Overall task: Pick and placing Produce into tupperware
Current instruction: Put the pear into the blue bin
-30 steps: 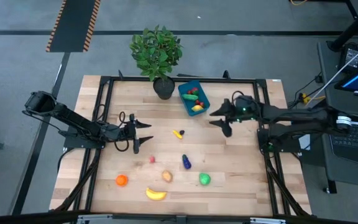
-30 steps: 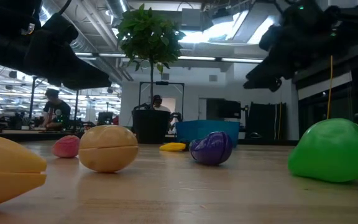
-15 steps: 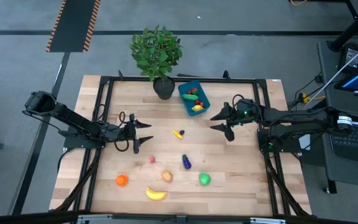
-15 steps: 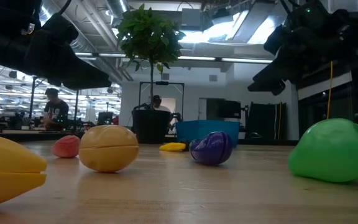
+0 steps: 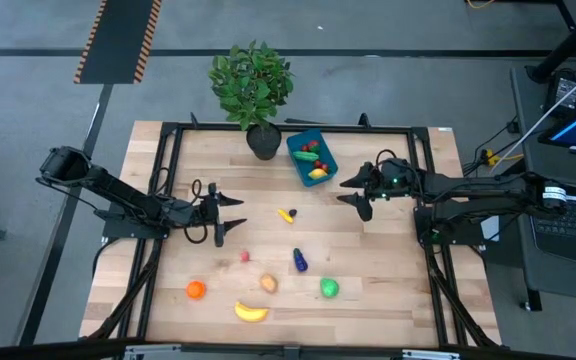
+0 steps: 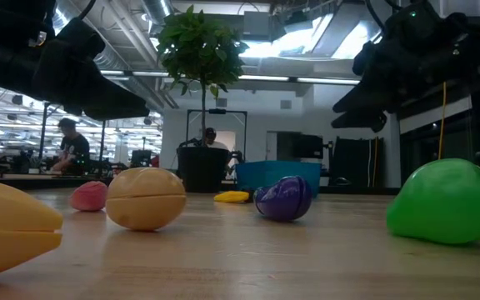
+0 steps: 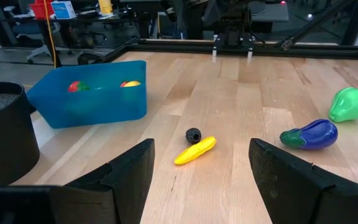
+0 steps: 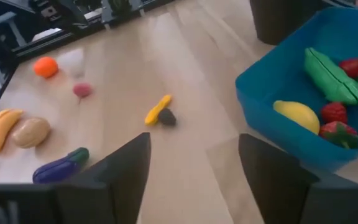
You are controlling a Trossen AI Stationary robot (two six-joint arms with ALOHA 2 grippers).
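High view: the blue tupperware [image 5: 311,157] near the plant pot [image 5: 263,142] already holds several pieces; the banana [image 5: 251,312], orange [image 5: 196,290], potato [image 5: 268,284], eggplant [image 5: 299,261] and green pear [image 5: 329,288] remain on the surface [image 5: 388,300].

Right wrist view: the right claw [image 8: 191,177] hangs just beside the tupperware, jaws wide and empty.

Left wrist view: the left claw [image 7: 201,177] waits mid-surface, wide, holding nothing.

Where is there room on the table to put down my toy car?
Bare wood lies near the front right corner of the table, beyond the green pear. It's crowded around the potato, banana and eggplant.
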